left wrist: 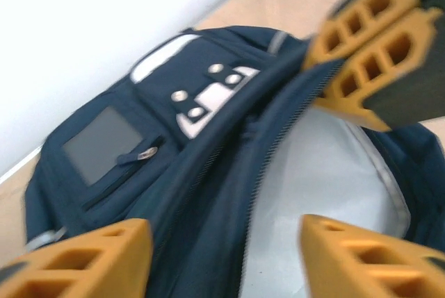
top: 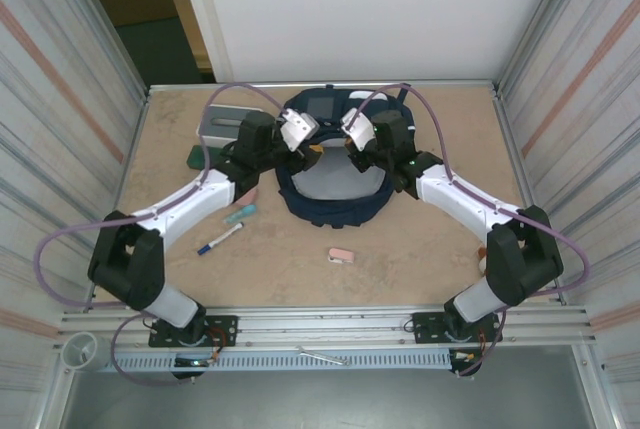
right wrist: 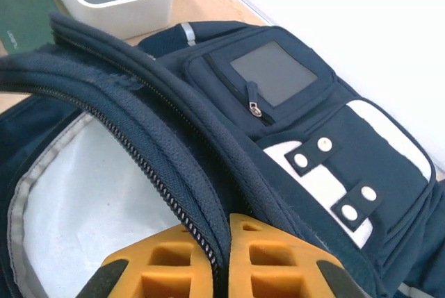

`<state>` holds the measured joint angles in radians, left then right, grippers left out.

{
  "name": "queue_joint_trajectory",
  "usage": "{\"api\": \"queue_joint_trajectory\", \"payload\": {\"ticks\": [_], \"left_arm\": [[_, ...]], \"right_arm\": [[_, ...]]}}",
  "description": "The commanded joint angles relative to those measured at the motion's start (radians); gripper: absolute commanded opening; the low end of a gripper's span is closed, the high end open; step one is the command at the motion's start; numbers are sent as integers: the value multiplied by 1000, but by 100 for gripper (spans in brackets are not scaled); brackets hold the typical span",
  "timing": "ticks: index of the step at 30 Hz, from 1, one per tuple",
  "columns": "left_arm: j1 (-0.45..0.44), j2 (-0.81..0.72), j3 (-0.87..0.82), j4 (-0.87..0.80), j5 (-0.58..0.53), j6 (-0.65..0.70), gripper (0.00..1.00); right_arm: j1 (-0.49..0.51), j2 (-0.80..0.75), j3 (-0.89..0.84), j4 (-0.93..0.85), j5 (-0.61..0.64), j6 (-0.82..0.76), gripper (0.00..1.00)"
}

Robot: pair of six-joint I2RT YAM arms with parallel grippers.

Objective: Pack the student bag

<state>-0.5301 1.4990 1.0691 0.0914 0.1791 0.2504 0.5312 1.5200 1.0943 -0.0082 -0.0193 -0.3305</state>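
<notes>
**Student bag** (top: 330, 211): navy, lying at 12 o'clock on the table (top: 420, 259), close to the far edge; the main compartment is unzipped and gapes upward, with the pale lining (top: 330, 184) exposed. The front pocket panel is on the far side of the opening; it carries a grey square patch (right wrist: 274, 69), a zip pull (right wrist: 256, 108) just below that patch, and a white patch with snap tabs (right wrist: 316, 173).

**Right gripper** (right wrist: 221, 232): closed on the student bag's zippered rim, with zip teeth and piping pinched between both fingers. In the overhead view it sits at the 1 o'clock edge of the opening. In the left wrist view its orange fingers (left wrist: 368, 48) are pressed together on that same rim.

**Left gripper** (left wrist: 226, 232): jaws apart, nothing held. One finger stands on either side of the rim, at the 11 o'clock edge of the opening; the picture is blurred, so contact with the fabric cannot be told.

**Surroundings, all on the table:**
- Grey-and-white box (top: 222, 129): at 10 o'clock from the bag, just beside it.
- Dark green flat item (top: 200, 156): at 9 o'clock, partly under the left arm.
- Teal marker (top: 240, 214): at 8 o'clock, near the bag.
- White pen with a blue cap (top: 218, 241): on the same bearing, farther out.
- Pink eraser (top: 341, 256): at 6 o'clock, apart from the bag, between the two arms.
</notes>
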Motion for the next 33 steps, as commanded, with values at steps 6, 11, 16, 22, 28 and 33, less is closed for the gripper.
{"api": "queue_joint_trajectory", "payload": {"ticks": [6,11,16,22,28,33], "left_arm": [[347,-206,-264,-122,-238,-656,87],[443,-193,-368,-115,-201,-760,94],[443,-113,-384,-110,-203,-776,99],[420,-1,-345,-112,-214,-768,99],[359,70,-297,-134,-288,-743,99],[313,107,-242,-160,-332,-710,99]], "right_arm": [[3,-66,12,-11,-48,235,0],[-5,-72,-5,-11,-52,252,0],[-10,-73,-18,4,-72,260,0],[-16,-76,-31,10,-80,262,0],[-20,-78,-44,13,-91,267,0],[-23,-70,-45,13,-100,274,0]]}}
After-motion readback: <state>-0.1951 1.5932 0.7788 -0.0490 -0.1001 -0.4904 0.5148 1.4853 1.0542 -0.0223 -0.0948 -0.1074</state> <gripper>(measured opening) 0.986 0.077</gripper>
